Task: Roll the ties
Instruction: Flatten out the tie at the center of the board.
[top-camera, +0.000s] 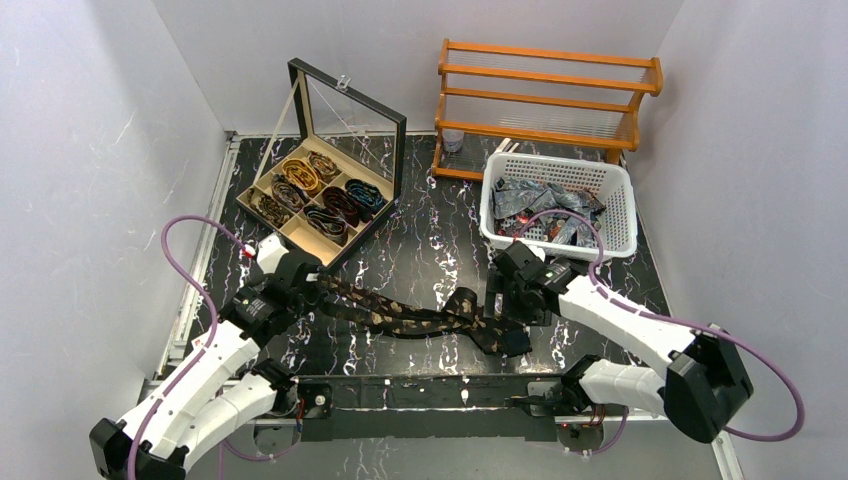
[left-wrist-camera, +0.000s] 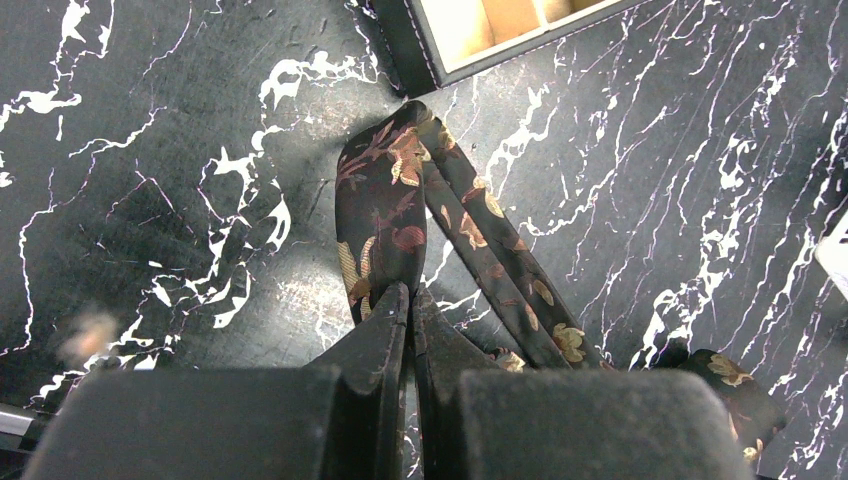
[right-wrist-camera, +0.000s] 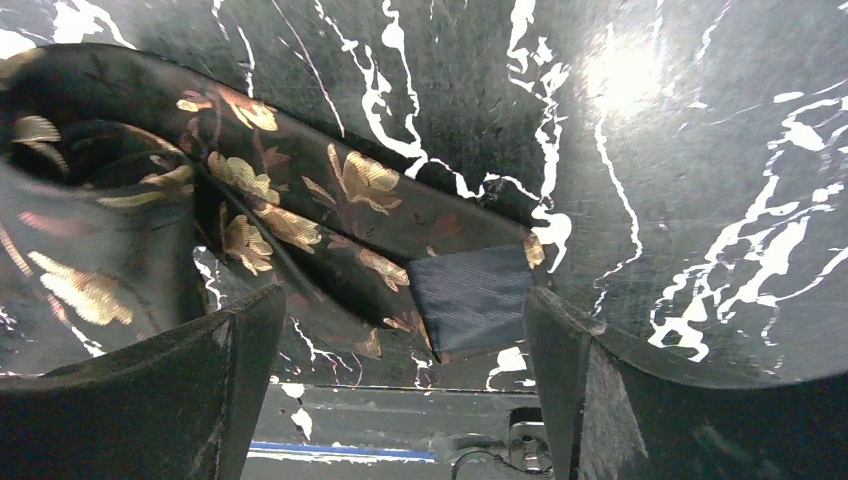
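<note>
Lying limp across the black white-veined marble table (top-camera: 430, 240), the long dark fabric necktie with gold floral spots (top-camera: 400, 318) runs from 9 o'clock to 3 o'clock in the top view, reaching from one arm to the other.

The left fingers (left-wrist-camera: 385, 335) are pressed together. Their tips touch the tie where it doubles back into a folded loop. In the left wrist view that loop points to 12 o'clock and stops just short of a corner of the black glass-lidded wooden box (top-camera: 297, 232). The tie's cloth is caught between these fingers.

The right fingers (right-wrist-camera: 600, 400) stand spread wide and hold nothing, 1 at 7 o'clock and 1 at 5 o'clock of the right wrist view. The tie's end lies flat on the table between them. A navy ribbed patch (right-wrist-camera: 470, 295) sits on that end, and any lettering on it cannot be made out.

At 11 o'clock of the top view the box holds rolled ties (top-camera: 340, 205) in its compartments. At 2 o'clock a white plastic basket (top-camera: 555, 170) holds a heap of grey-blue ties (top-camera: 530, 200).
</note>
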